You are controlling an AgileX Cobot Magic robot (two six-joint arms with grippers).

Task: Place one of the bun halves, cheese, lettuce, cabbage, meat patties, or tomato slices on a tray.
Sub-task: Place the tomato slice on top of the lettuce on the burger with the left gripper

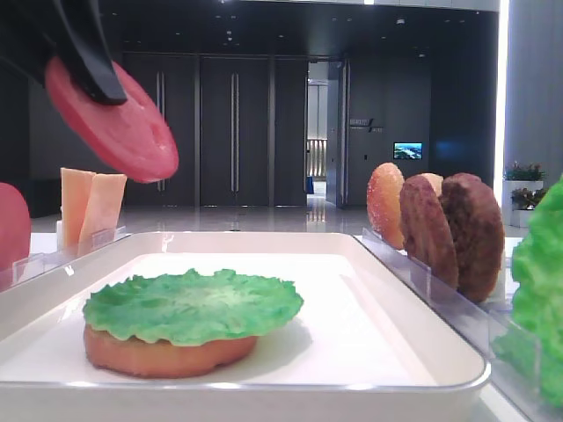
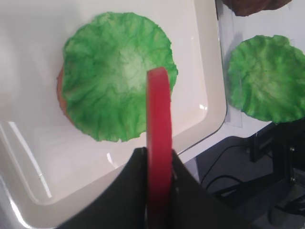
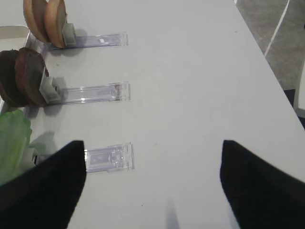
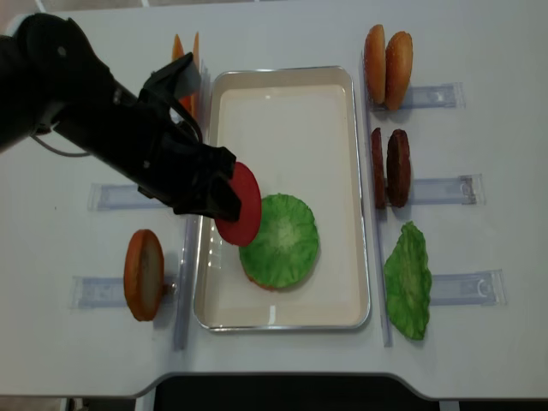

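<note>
My left gripper (image 4: 224,199) is shut on a red tomato slice (image 4: 242,205), gripping it on edge. It hangs over the left part of the white tray (image 4: 282,94). In the left wrist view the tomato slice (image 2: 158,119) stands between the jaws, right above the lettuce (image 2: 114,71). That ruffled green lettuce (image 4: 282,240) lies on a bun half (image 1: 158,356) in the near part of the tray. From the exterior high view the slice (image 1: 114,119) sits high at the left, well above the tray floor. My right gripper (image 3: 152,148) is open over bare table, with nothing between its fingers.
Clear racks flank the tray. On the right stand bun halves (image 4: 387,57), meat patties (image 4: 390,167) and a lettuce leaf (image 4: 408,278). On the left are cheese slices (image 4: 184,51) and a reddish-orange disc (image 4: 144,274). The table's front edge is close below the tray.
</note>
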